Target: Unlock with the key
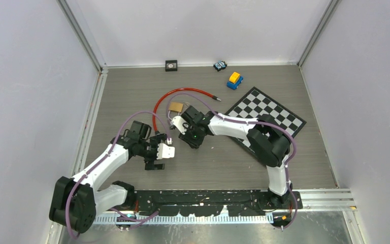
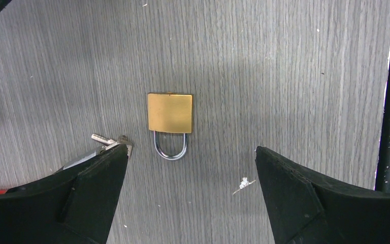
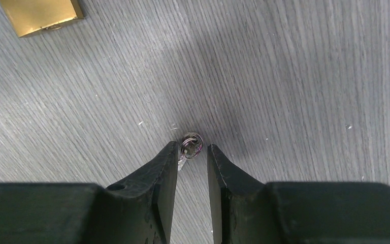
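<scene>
Right wrist view: the right pincer (image 3: 192, 147) has the key (image 3: 191, 143) between its tips — squeezed or not, I cannot tell — and the left pincer (image 2: 192, 148) stands wide open near the padlock (image 2: 170, 113).

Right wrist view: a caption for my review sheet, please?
End effector straddles the key on the table; brass padlock at upper left.

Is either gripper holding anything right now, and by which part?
Left gripper is open, empty. Right gripper straddles the small silver key ring with its fingertips; whether it pinches yet cannot be told.
</scene>
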`<action>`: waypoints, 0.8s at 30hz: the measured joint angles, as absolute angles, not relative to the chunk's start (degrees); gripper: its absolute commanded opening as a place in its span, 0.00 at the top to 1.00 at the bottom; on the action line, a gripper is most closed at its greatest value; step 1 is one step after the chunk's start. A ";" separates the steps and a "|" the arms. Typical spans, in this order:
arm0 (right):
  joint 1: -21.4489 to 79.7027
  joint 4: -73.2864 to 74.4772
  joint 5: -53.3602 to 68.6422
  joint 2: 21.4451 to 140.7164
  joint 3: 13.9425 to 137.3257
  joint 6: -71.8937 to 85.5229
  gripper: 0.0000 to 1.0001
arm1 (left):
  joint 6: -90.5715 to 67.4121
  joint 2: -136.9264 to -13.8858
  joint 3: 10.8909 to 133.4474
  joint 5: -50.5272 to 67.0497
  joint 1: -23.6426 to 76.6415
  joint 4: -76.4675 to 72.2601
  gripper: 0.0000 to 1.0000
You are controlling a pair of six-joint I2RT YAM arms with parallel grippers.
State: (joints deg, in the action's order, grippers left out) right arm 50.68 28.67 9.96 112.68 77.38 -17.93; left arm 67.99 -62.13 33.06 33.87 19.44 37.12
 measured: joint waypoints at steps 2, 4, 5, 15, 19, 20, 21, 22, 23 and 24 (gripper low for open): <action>50.68 28.64 9.89 112.92 77.41 -17.91 0.69 | 67.99 -62.13 33.06 33.87 19.44 37.15 0.00; 50.68 28.67 9.82 113.19 77.52 -17.91 0.70 | 67.99 -62.11 33.06 33.87 19.44 37.15 0.00; 50.68 28.58 9.76 113.23 77.60 -17.91 0.71 | 67.99 -62.11 33.06 33.87 19.44 37.12 0.00; 50.68 28.21 9.50 113.75 78.56 -17.89 0.85 | 67.99 -62.06 33.06 33.82 19.44 37.15 0.00; 50.68 28.21 9.45 113.75 78.65 -17.91 0.89 | 67.96 -61.98 33.06 33.80 19.44 37.17 0.00; 50.68 28.27 9.45 113.75 78.72 -17.91 0.90 | 67.96 -61.98 33.06 33.80 19.44 37.15 0.00; 50.68 28.32 9.32 113.75 78.81 -17.91 0.91 | 67.96 -61.98 33.06 33.80 19.44 37.17 0.00; 50.68 28.32 9.21 113.75 78.87 -17.91 0.92 | 67.94 -61.98 33.06 33.80 19.44 37.17 0.00; 50.68 28.36 9.15 113.75 78.91 -17.89 0.92 | 67.90 -62.00 33.06 33.82 19.44 37.15 0.00; 50.68 28.53 9.04 113.75 79.05 -17.87 0.93 | 67.75 -62.00 33.08 33.85 19.44 37.15 0.00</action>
